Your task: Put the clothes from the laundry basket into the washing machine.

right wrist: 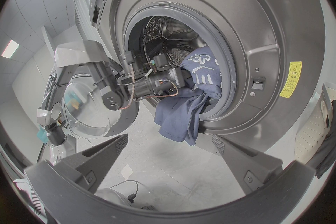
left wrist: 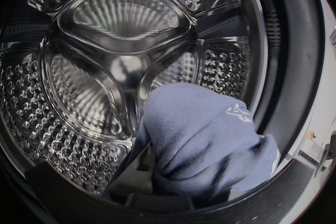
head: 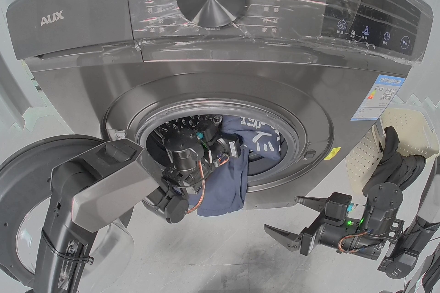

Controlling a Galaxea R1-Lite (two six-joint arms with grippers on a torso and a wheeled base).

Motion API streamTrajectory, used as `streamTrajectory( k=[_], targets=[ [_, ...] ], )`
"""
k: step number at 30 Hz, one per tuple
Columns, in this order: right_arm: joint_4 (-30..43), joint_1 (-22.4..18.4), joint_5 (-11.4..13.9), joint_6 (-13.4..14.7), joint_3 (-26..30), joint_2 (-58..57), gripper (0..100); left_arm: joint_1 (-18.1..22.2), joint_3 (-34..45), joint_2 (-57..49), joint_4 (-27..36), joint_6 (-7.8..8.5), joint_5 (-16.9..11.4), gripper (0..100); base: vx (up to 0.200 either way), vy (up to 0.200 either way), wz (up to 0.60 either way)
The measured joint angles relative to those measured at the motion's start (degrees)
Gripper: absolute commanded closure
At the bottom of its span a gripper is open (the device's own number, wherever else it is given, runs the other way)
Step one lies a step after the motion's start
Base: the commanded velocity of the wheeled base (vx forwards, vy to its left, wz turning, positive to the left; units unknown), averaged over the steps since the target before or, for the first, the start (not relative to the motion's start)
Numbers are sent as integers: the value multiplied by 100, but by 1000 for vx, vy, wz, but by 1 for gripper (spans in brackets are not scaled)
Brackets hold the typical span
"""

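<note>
Navy shirt [head: 227,184] drapes over the rim of the washing machine [head: 293,88].

The drum [left wrist: 87,95] is glossy dimpled metal, the garment [left wrist: 203,140] matt cloth, the basket [head: 412,129] plastic.

From where I stood, the head camera sat high and close to the washing machine [head: 91,92], looking forward and down over its control panel [head: 275,1] to the door opening [head: 215,147] and the floor [head: 220,252]. The left wrist camera was pushed into the mouth of the drum [left wrist: 115,18], facing its back wall at very short range, a navy garment [left wrist: 203,144] bulking across the near field. The right wrist camera hung low and farther back, looking between the spread fingers of the right claw [right wrist: 168,139] toward the machine's front. Head and right wrist views shared the door opening, the left arm [head: 105,184] and that garment, which the left wrist view caught too.
</note>
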Motion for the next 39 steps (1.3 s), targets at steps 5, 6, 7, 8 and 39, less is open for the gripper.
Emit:
streamTrajectory(
  k=[5,6,7,8,39],
  targets=[
    [0,0,2,0,-2,13,0,144,-920,266,334,0,150,100,0,0,0],
    [0,0,5,0,-4,17,0,179,-1135,332,482,2,180,100,0,0,0],
    [0,0,5,0,-6,22,0,205,-1279,375,602,0,202,100,0,0,0],
    [0,0,5,0,-9,28,0,238,-1434,422,734,0,227,100,0,0,0],
    [0,7,16,7,-88,183,0,199,395,-617,2354,-149,238,0,0,0,0]
  ],
)
